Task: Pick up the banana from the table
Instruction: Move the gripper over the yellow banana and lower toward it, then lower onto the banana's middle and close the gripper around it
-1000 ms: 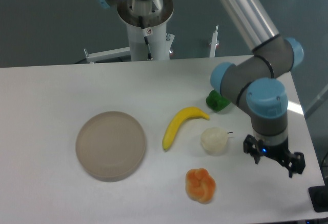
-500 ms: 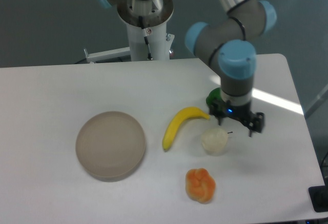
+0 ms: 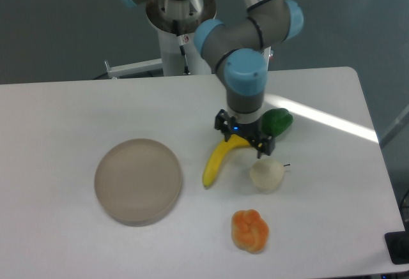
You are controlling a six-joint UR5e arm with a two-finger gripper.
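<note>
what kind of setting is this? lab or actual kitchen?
Most likely a robotics lab. A robot arm on a pedestal base works over a bare white table, and the banana, orange fruit and plate look like plastic test props.

The claw [image 3: 243,136] hangs with its fingers spread over the upper end of the banana [image 3: 219,161], near the middle of the white table [image 3: 64,113]. A green fruit [image 3: 277,120] lies just beside it toward the right edge. A whitish fruit [image 3: 267,175] and an orange fruit [image 3: 249,230] sit nearer the front edge; a plate [image 3: 138,180] lies left.
</note>
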